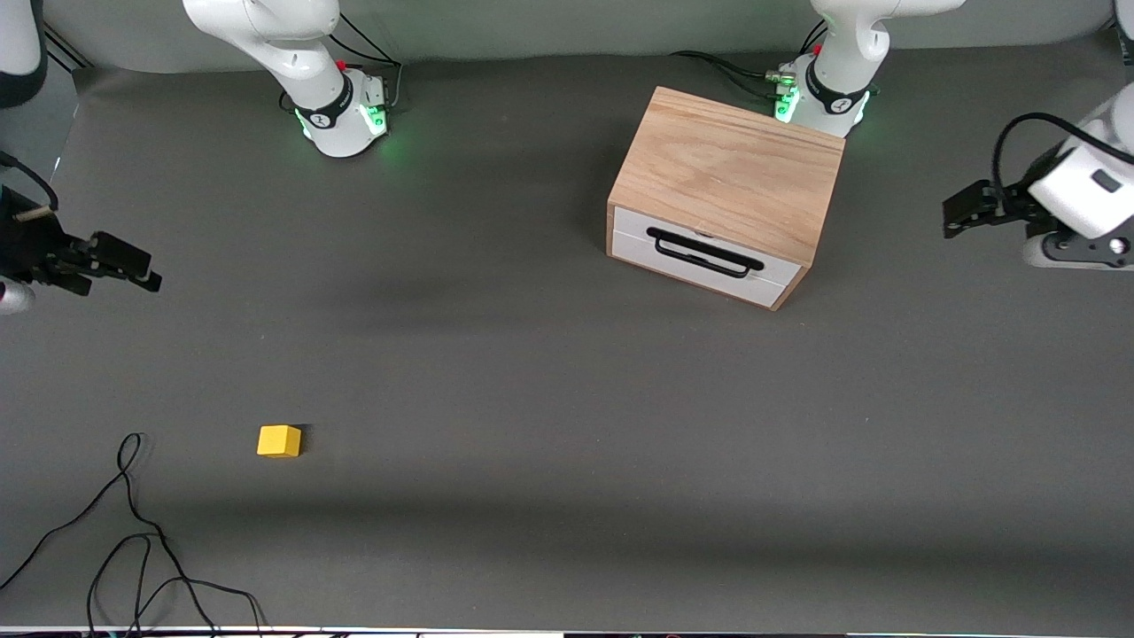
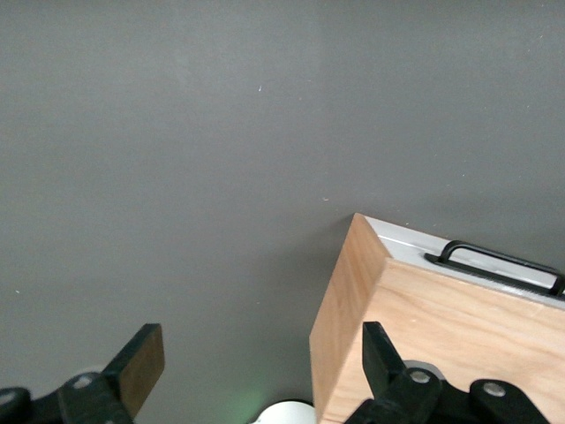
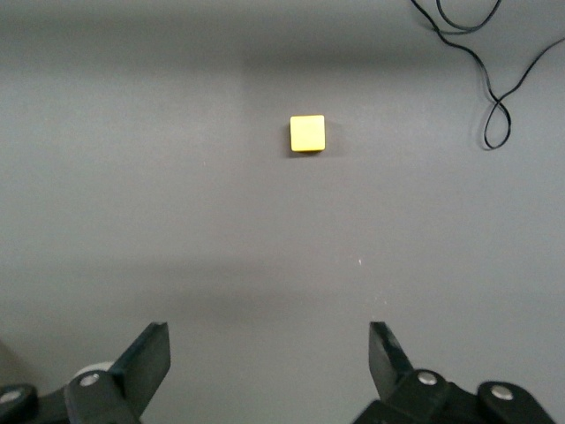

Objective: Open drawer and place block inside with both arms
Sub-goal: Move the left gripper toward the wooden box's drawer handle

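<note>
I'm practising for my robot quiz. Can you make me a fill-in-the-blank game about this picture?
1. The white-fronted drawer of the light oak cabinet is ____.
2. The small yellow cube rests on the grey ____.
3. The left gripper and the right gripper both have their fingers ____.
4. The drawer's wire handle is coloured ____.

Missing words: shut, table, open, black.

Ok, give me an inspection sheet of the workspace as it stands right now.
Surface: grey table, bare in the middle.
Drawer: shut, in the oak cabinet.
Block: on the table, toward the right arm's end, nearer the front camera than the cabinet.
Clutter: nothing seen.
Left gripper: open, raised beside the cabinet.
Right gripper: open, over bare table near the block.
Cables: loose black cable near the block.
Surroundings: white robot arms at the table's far edge.
</note>
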`<state>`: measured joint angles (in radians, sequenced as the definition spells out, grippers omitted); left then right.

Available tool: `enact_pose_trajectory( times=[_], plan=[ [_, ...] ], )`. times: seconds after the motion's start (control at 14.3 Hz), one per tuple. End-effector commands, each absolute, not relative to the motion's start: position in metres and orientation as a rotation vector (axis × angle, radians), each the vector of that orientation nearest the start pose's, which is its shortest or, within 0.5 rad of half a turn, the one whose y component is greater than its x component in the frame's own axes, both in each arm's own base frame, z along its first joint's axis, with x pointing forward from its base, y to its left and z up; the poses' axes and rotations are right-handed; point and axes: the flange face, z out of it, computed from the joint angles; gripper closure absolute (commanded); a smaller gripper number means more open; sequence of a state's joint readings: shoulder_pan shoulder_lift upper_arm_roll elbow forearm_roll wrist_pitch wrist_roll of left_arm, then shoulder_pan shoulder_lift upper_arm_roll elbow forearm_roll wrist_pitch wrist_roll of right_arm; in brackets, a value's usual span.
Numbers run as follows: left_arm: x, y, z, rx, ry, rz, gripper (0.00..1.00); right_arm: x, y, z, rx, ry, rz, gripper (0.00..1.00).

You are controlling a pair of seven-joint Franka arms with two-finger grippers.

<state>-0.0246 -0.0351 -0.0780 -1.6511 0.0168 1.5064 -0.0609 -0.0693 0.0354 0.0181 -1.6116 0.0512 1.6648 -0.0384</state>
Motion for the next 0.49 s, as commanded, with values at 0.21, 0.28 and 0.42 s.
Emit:
enact_pose_trajectory(
  times=[0.21, 0.28, 0.42],
  plan=[
    [0.504, -0.203, 0.598, -3.016, -0.541, 0.128, 0.0, 0.582, -0.026, 0.586, -3.08, 0.014, -0.067, 0.0],
    [0.502, -0.23, 0.596, -2.967, -0.748, 0.121, 0.0, 0.581, -0.028, 0.586, -3.08, 0.018, -0.067, 0.0],
    [0.495, -0.293, 0.583, -2.838, -1.125, 0.131, 0.0, 0.581, -0.03, 0.586, -3.08, 0.023, -0.065, 0.0]
  ],
)
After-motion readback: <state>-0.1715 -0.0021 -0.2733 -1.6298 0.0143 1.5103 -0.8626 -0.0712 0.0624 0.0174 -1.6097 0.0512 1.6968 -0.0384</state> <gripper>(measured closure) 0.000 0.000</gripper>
